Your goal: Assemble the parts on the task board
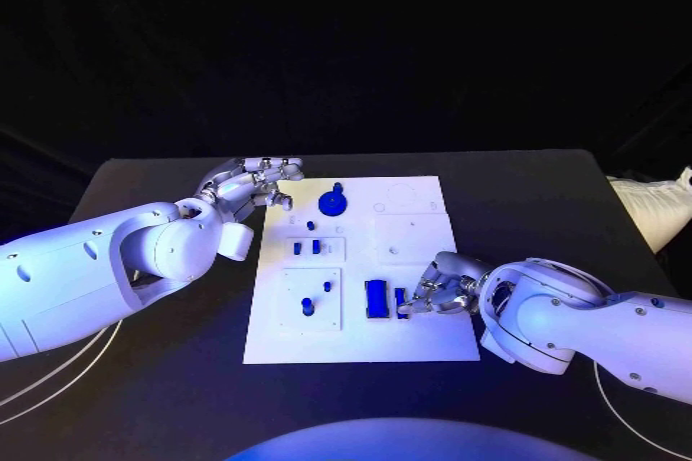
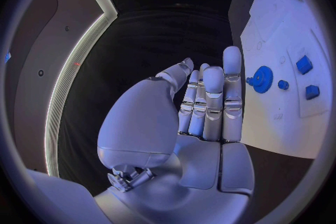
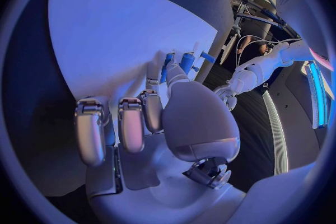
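The black surface [image 1: 577, 196] stands in a dark room, with deep shadow behind its far edge. A white cable [image 1: 51, 376] curves across the near left corner of the surface, and a second cable [image 1: 623, 411] crosses its near right corner. Off to the side of the surface, a lit strip [image 2: 66, 75] runs along a dark wall panel [image 2: 31, 50].
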`<action>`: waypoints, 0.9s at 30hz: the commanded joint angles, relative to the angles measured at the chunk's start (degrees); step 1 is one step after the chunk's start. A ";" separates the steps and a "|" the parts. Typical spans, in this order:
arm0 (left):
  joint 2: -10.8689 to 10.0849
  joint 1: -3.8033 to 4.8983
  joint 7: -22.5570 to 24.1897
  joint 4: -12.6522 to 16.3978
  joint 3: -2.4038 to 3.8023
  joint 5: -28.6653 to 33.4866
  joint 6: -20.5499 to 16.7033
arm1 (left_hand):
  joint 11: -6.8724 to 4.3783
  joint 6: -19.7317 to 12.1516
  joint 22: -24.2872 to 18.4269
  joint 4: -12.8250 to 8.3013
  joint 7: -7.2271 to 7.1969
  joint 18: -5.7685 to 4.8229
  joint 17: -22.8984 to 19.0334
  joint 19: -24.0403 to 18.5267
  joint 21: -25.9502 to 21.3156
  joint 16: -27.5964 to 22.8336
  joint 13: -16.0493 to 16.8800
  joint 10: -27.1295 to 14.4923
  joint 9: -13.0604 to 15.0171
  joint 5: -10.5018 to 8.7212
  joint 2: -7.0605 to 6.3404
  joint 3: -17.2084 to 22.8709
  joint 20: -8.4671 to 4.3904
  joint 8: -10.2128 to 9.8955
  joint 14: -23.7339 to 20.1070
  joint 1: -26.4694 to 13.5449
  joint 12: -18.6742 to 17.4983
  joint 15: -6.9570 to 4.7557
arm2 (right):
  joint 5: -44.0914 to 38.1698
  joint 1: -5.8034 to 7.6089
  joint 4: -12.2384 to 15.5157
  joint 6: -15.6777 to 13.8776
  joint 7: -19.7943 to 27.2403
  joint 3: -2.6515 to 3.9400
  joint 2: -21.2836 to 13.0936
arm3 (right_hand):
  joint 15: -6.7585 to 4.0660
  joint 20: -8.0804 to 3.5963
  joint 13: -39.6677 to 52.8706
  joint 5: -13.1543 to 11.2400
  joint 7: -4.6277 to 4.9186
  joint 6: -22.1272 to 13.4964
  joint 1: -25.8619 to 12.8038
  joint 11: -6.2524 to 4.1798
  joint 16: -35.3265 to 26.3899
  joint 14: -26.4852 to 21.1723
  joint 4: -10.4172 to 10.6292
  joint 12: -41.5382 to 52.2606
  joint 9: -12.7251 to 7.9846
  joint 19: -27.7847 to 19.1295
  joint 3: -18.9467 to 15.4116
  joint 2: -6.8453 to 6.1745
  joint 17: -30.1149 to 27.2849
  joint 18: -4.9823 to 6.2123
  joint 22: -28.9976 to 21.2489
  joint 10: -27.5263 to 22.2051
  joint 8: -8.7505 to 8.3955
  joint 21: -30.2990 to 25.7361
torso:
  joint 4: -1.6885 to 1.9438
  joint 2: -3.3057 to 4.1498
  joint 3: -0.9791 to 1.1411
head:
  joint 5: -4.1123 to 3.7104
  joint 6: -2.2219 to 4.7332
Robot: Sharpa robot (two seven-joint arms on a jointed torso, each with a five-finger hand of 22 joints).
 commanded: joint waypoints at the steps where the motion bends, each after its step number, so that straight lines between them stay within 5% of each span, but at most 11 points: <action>1: 0.13 0.00 0.25 0.08 0.02 -0.24 1.13 | 0.03 -0.41 -0.05 0.12 0.15 1.06 -0.05 -0.46 -0.20 -0.24 0.09 -0.35 -0.10 0.04 0.11 -0.33 -0.05 0.35 -0.31 0.59 0.19 0.08 | -0.41 -0.18 0.24 -0.19 -0.01 -0.15 -0.15 | -0.33 -0.37 4.56 1.19 0.10 -0.58 0.63 -0.40 -0.09 5.00 -0.29 -0.88 -0.11 4.83 -0.66 -0.07 10.17 -0.32 13.58 1.48 -0.41 0.16 | 0.04 -0.02 0.05 | -0.07 0.12; 9: 0.13 -0.01 0.33 0.01 -0.15 -0.24 1.01 | 0.03 -0.41 -0.05 0.12 0.15 1.06 -0.05 -0.46 -0.20 -0.24 0.09 -0.35 -0.10 0.04 0.11 -0.33 -0.05 0.35 -0.31 0.59 0.19 0.08 | 3.49 1.46 1.89 -3.00 5.27 0.06 -2.31 | 0.19 0.01 2.34 5.14 0.88 -2.19 0.66 0.28 -1.61 4.51 -0.40 -5.30 -0.43 3.17 -3.23 -1.09 8.00 0.34 11.52 -0.34 -1.20 -1.70 | 0.01 -0.13 -0.07 | -0.22 0.30; 17: 0.51 -0.23 1.15 -0.11 -0.63 0.62 1.09 | 0.10 -0.48 -0.27 0.40 0.16 1.07 -1.24 -0.67 -0.60 -0.77 0.08 -0.62 -0.12 -0.02 -0.11 -0.86 0.02 0.42 -0.92 0.11 0.39 0.17 | 20.81 5.82 -2.00 -6.56 22.87 0.17 -3.02 | 1.95 1.62 -6.07 6.40 3.52 -7.78 4.13 2.47 -7.37 2.65 -1.99 -20.41 -2.24 -2.64 -4.19 0.19 0.81 2.52 4.15 -6.90 -5.09 -8.80 | 0.03 -1.12 -0.44 | -0.47 1.07; 20: 0.73 -0.95 1.93 -0.31 -0.71 1.45 0.29 | 0.32 -0.72 -1.39 0.53 0.31 1.07 -6.03 -3.66 -2.92 -5.18 -0.05 -1.36 -0.18 0.01 -0.26 -1.58 0.31 0.55 -5.82 0.08 0.66 0.57 | 32.49 7.49 -7.12 -7.28 32.50 0.19 -1.63 | 2.73 2.29 -16.64 5.39 4.65 -9.75 7.41 3.29 -17.39 -0.57 -3.80 -37.29 -3.48 -9.75 -3.64 1.55 -10.16 5.21 -5.66 -14.19 -7.07 -18.90 | 0.03 -2.14 -0.81 | -0.68 1.53; 23: 1.26 -1.53 2.66 -1.02 -0.74 2.27 -0.70 | 0.93 -0.83 -3.67 0.60 0.58 0.82 -9.51 -9.12 -7.19 -12.20 -0.55 -2.34 -0.22 0.05 -0.14 -1.77 1.04 0.74 -11.41 0.41 0.29 1.29 | 41.65 8.30 -12.19 -6.77 39.67 0.28 0.26 | 3.50 2.89 -25.68 4.95 5.32 -10.21 9.72 4.37 -36.34 -6.26 -5.05 -47.84 -4.49 -20.17 -2.84 2.46 -27.76 8.86 -22.16 -18.48 -8.09 -37.08 | -0.03 -3.16 -1.13 | -0.71 2.37; 25: 1.71 -1.95 3.26 -1.70 -0.75 2.77 -1.47 | 1.39 -0.95 -5.58 0.77 0.75 0.57 -12.65 -13.11 -10.42 -18.66 -1.12 -2.78 -0.27 0.09 0.01 -1.58 1.72 0.78 -14.38 0.53 -0.32 2.15 | 46.45 8.60 -15.47 -5.82 43.54 0.41 1.65 | 4.11 3.40 -29.92 4.73 6.25 -10.77 11.19 4.74 -46.75 -9.83 -5.81 -52.07 -5.14 -23.75 -1.96 2.90 -35.86 9.75 -28.61 -20.45 -8.43 -44.81 | 0.00 -3.85 -1.24 | -0.77 2.59; 27: 2.14 -2.30 3.89 -2.45 -0.75 3.35 -2.12 | 1.71 -1.31 -7.76 0.94 1.07 0.49 -15.89 -16.13 -13.45 -25.52 -1.91 -2.81 -0.36 0.02 -0.10 -1.47 2.50 0.62 -15.08 0.62 -1.20 2.91 | 49.96 8.77 -18.21 -4.65 46.45 0.57 2.94 | 5.21 4.30 -35.26 4.59 6.83 -11.57 12.44 5.89 -52.75 -13.14 -6.28 -57.34 -5.98 -25.77 -1.05 3.03 -38.64 9.49 -31.50 -22.64 -8.59 -49.17 | -0.03 -4.32 -1.29 | -0.69 3.38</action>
